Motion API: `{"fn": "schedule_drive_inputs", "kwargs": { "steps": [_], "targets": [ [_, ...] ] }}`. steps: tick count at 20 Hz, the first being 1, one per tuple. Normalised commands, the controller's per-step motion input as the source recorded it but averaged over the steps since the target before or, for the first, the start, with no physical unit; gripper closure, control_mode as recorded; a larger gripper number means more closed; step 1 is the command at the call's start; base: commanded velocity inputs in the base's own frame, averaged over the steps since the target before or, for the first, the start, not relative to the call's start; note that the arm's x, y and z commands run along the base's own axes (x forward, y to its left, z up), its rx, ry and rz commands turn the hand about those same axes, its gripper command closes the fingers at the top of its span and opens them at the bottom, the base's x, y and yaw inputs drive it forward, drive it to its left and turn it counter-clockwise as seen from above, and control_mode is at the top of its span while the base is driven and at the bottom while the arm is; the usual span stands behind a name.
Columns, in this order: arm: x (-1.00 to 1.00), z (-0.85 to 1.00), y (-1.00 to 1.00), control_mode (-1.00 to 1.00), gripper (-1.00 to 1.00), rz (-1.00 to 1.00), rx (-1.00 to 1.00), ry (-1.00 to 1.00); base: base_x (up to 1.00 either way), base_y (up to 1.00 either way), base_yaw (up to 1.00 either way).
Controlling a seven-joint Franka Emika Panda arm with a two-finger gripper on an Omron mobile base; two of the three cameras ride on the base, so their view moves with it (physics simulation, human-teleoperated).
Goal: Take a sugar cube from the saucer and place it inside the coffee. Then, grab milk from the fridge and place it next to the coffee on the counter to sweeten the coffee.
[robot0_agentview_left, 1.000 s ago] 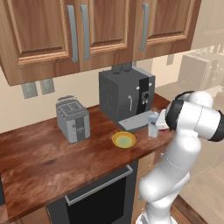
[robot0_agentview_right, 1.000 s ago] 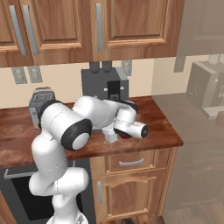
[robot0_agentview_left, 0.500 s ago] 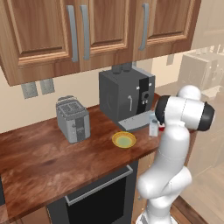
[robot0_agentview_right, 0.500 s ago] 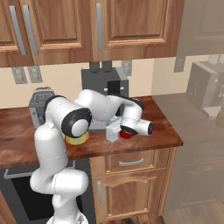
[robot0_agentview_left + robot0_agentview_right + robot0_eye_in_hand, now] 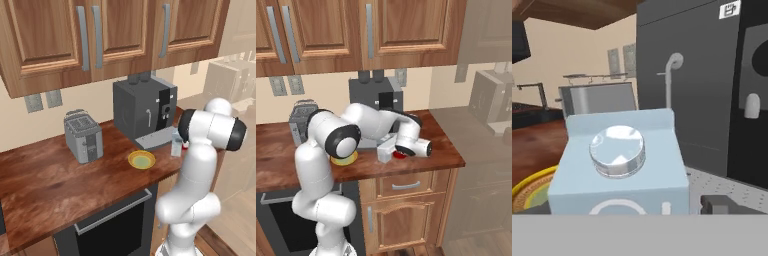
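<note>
From the left base view, the reddish-brown wood-grain counter (image 5: 45, 180) runs under glossy wooden cabinets (image 5: 100, 35); a boxy grey-black coffee machine (image 5: 144, 111) and a ribbed toaster (image 5: 83, 136) stand on it, with the round yellow saucer (image 5: 141, 160) beside the milk (image 5: 176, 144). From the right, the carton stands upright beside the coffee (image 5: 400, 154) — the red mug half hidden by the hand. In the hand view the gripper (image 5: 632, 206) straddles the pale carton; one finger (image 5: 724, 204) stands clear of its side, so the jaws look spread.

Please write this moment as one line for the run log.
phase: milk placement | milk: upright on counter, between saucer and coffee | gripper: state unclear
</note>
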Motion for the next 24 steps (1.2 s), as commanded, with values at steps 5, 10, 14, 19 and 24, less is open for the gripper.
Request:
{"fn": "schedule_drive_inputs", "kwargs": {
  "steps": [5,10,14,19,24],
  "targets": [
    [-0.19,0.0,0.14,-1.0,-1.0,0.0,-0.02,-0.01,0.0,0.0,0.0],
    [-0.07,0.14,0.01,-1.0,-1.0,0.0,0.0,0.0,0.0,0.0,0.0],
    [-0.04,0.43,0.0,-1.0,-1.0,0.0,0.0,-0.01,0.0,0.0,0.0],
    [-0.01,0.4,0.0,-1.0,-1.0,0.0,0.0,-0.01,0.0,0.0,0.0],
    [-0.16,0.28,0.0,-1.0,-1.0,0.0,0.0,-0.01,0.0,0.0,0.0]
  ]
}}
